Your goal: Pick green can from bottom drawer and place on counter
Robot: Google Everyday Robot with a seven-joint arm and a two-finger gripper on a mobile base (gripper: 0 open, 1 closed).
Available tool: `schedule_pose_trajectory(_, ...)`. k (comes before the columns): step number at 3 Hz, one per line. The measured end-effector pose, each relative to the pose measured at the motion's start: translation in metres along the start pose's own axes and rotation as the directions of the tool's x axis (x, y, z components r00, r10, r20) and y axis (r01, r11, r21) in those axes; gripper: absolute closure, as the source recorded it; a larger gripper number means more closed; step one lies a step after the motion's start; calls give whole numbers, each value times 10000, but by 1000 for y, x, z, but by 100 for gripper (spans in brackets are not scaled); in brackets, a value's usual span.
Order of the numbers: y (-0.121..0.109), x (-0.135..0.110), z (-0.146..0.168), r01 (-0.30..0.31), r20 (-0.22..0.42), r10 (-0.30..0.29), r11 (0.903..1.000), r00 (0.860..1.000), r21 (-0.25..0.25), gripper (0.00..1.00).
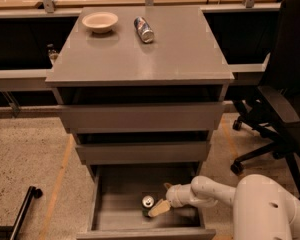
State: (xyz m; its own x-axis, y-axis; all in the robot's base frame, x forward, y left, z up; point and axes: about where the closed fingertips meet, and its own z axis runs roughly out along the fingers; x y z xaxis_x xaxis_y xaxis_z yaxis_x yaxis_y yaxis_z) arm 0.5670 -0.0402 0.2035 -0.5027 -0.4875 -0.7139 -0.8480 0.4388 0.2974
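Observation:
The green can [148, 202] stands upright on the grey floor of the open bottom drawer [119, 200], silver top and pull tab facing up. My gripper [161, 198] reaches into the drawer from the right, at the can's right side. Its tan fingers are spread: one fingertip [158, 208] lies against the can's front right, the other sits behind and to the right. Nothing is held. The counter [160, 54] is the wide grey top above the three drawers.
A white bowl [100, 21] and a blue-and-silver can [144, 29] lying on its side are at the back of the counter. A black office chair [285, 99] stands to the right of the cabinet. A black wheeled bar [21, 210] lies on the floor at lower left.

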Motion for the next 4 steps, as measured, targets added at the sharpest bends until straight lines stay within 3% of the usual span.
schedule_pose_trajectory(2, 9, 7, 47, -560, 719, 614, 9956, 9955, -751, 0)
schedule_pose_trajectory(3, 22, 4, 60, -628, 1009, 740, 9919, 9921, -1102, 17)
schedule_pose_trajectory(4, 32, -2, 63, -603, 1211, 753, 9906, 9898, -1227, 41)
